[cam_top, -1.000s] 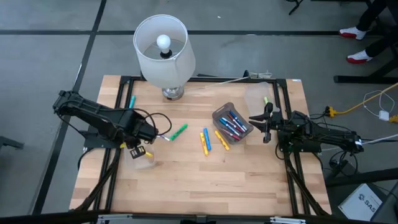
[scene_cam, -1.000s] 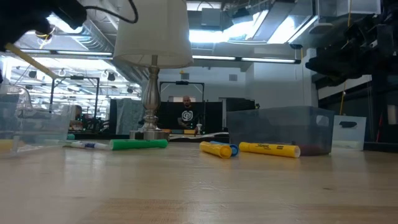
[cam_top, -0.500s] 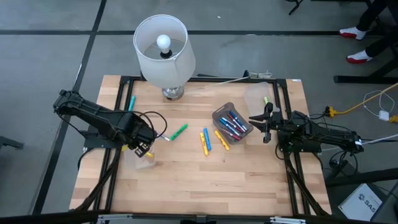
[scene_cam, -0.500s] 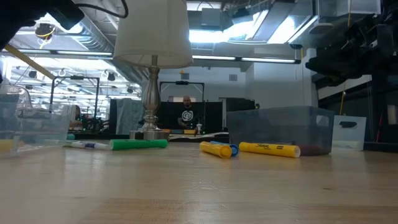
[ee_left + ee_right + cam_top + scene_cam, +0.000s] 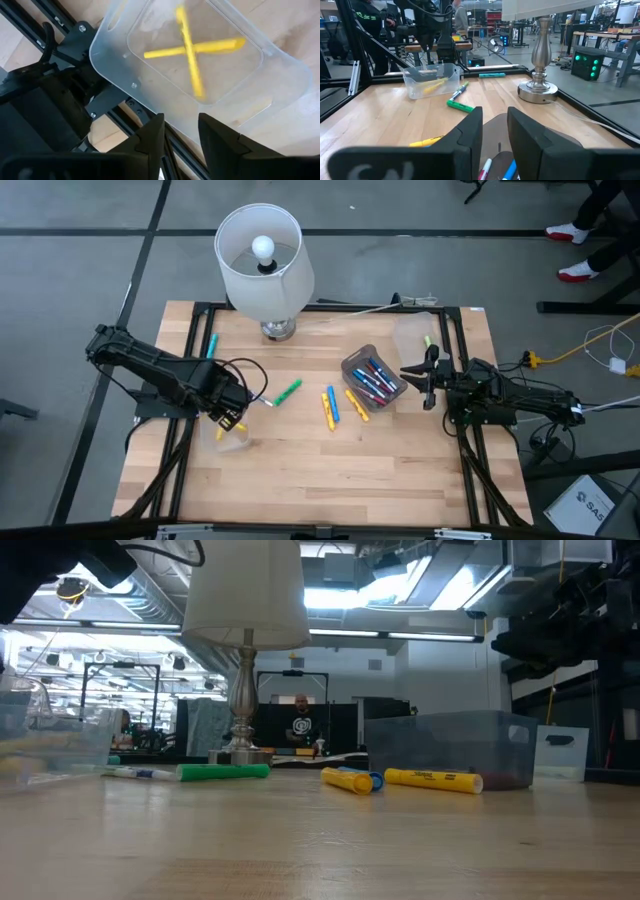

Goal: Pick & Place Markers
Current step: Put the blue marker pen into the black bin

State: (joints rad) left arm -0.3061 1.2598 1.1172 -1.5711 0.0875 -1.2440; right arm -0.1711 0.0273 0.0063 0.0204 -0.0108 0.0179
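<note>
My left gripper hangs open, pointing down over a clear plastic bin at the table's left edge. Two yellow markers lie crossed in that bin; one of them is blurred. Nothing is between the fingers. More markers lie on the wood: a green one, a yellow and a blue one, and another yellow one. My right gripper waits level at the right, open, beside a grey bin holding several red and blue markers.
A table lamp stands at the far middle. A teal marker lies by the far left frame rail. A second clear bin sits at the far right. Bare wood stretches along the near half of the table.
My left gripper has rolled about its downward axis above the clear bin and has opened. The yellow marker it held has dropped out and into the bin, across the yellow one lying there.
</note>
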